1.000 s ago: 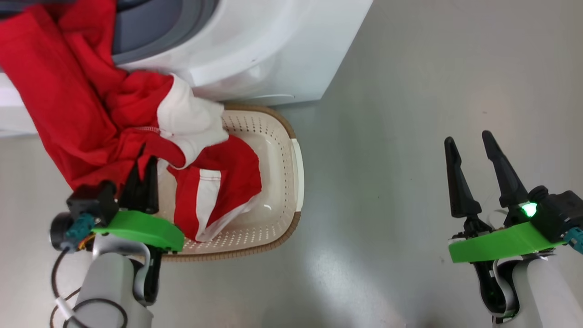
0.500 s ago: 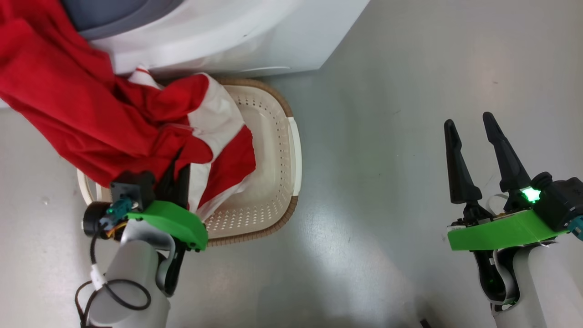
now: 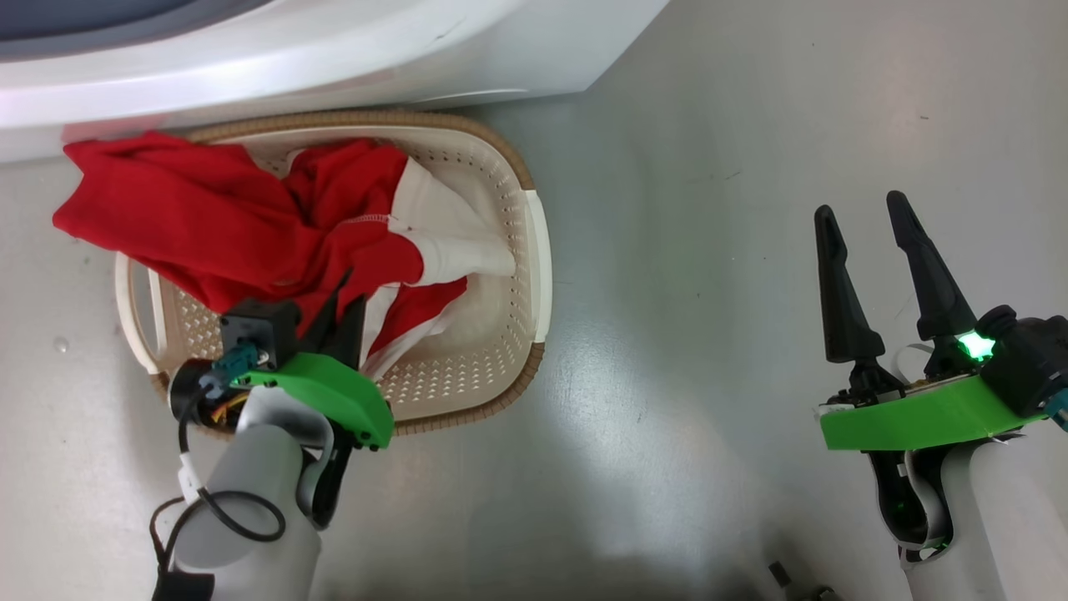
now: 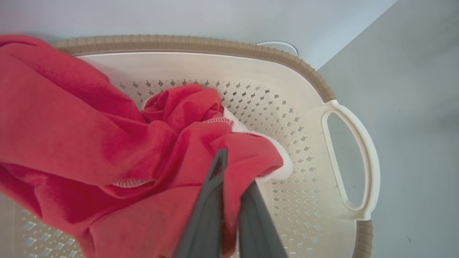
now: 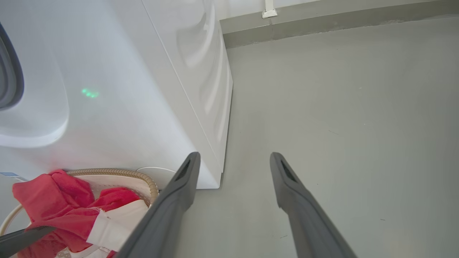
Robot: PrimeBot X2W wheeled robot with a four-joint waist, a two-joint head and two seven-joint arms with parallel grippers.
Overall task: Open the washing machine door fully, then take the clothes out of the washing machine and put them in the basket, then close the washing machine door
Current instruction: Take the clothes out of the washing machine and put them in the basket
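Clothes [image 3: 209, 217] lie in the basket [image 3: 534, 250], long axis left-right, one end spilling over its left rim. Left gripper [image 3: 346, 288] clamped on them; right gripper [image 3: 859, 207] spread wide above the floor [image 3: 709, 250]. Washing machine [image 3: 375, 50] just behind.

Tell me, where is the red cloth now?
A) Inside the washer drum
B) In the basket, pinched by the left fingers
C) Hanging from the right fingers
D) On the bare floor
B: the clothes lie in the basket, the left fingers shut on a fold.
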